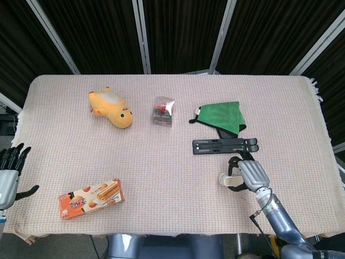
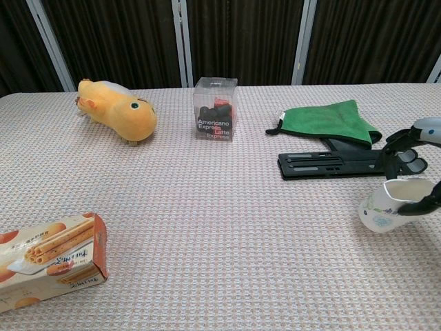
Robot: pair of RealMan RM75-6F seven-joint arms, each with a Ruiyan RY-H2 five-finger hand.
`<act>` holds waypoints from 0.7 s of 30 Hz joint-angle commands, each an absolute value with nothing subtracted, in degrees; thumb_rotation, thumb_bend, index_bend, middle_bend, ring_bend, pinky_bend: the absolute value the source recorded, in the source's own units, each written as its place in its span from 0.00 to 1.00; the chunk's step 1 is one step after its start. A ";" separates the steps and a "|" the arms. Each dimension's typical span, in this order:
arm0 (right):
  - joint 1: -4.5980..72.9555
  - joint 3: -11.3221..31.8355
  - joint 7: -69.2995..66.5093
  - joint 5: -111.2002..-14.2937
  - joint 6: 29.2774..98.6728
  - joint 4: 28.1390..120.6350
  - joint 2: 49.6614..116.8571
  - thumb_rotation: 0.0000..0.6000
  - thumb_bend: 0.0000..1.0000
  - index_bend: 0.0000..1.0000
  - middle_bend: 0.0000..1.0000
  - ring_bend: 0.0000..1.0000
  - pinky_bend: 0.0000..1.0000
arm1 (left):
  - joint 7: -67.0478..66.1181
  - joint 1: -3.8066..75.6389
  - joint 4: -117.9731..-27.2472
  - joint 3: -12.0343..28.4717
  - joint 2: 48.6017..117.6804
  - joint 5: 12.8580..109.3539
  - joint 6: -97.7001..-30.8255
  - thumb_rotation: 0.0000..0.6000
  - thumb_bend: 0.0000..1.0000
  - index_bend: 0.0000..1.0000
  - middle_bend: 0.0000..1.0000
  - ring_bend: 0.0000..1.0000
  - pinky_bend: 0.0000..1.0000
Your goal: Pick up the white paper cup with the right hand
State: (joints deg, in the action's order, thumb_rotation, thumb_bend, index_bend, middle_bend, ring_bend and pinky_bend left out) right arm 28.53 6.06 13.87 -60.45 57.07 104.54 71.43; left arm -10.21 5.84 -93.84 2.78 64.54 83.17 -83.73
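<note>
The white paper cup [image 2: 387, 207] with a small printed pattern sits low over the cloth at the right, tilted slightly; the head view shows the cup [image 1: 225, 178] just left of my right hand. My right hand [image 2: 415, 176] grips it at the rim, thumb on the near side and fingers [image 2: 405, 156] curled over the far side. From above, the right hand [image 1: 251, 175] leaves most of the cup in view. I cannot tell whether the cup's base touches the table. My left hand [image 1: 8, 174] hangs open off the table's left edge, holding nothing.
A black flat stand [image 2: 331, 164] and a green cloth [image 2: 328, 118] lie just behind the cup. A clear coffee box [image 2: 215, 109] and a yellow plush toy [image 2: 117, 110] are further back, and a biscuit box [image 2: 49, 263] lies at the front left.
</note>
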 commanded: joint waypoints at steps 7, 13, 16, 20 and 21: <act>29.63 6.42 13.39 -58.33 55.41 102.30 72.44 1.00 0.20 0.57 0.29 0.00 0.00 | -10.39 5.90 -93.89 2.83 64.61 83.01 -83.66 1.00 0.00 0.00 0.00 0.00 0.00; 30.55 6.24 15.45 -55.62 54.75 100.50 72.38 1.00 0.19 0.55 0.17 0.00 0.00 | -10.25 5.93 -93.89 2.82 64.55 83.02 -83.61 1.00 0.00 0.00 0.00 0.00 0.00; 30.72 5.87 17.49 -54.55 55.64 99.98 72.13 1.00 0.19 0.43 0.10 0.00 0.00 | -10.24 5.95 -93.88 2.80 64.54 83.05 -83.61 1.00 0.00 0.00 0.00 0.00 0.00; 31.23 5.51 20.37 -51.58 56.08 99.91 71.56 1.00 0.18 0.29 0.03 0.00 0.00 | -10.24 5.95 -93.88 2.77 64.54 83.08 -83.64 1.00 0.00 0.00 0.00 0.00 0.00; 31.32 5.55 20.79 -50.89 56.25 99.86 71.53 1.00 0.18 0.27 0.01 0.00 0.00 | -10.25 5.96 -93.87 2.78 64.54 83.08 -83.64 1.00 0.00 0.00 0.00 0.00 0.00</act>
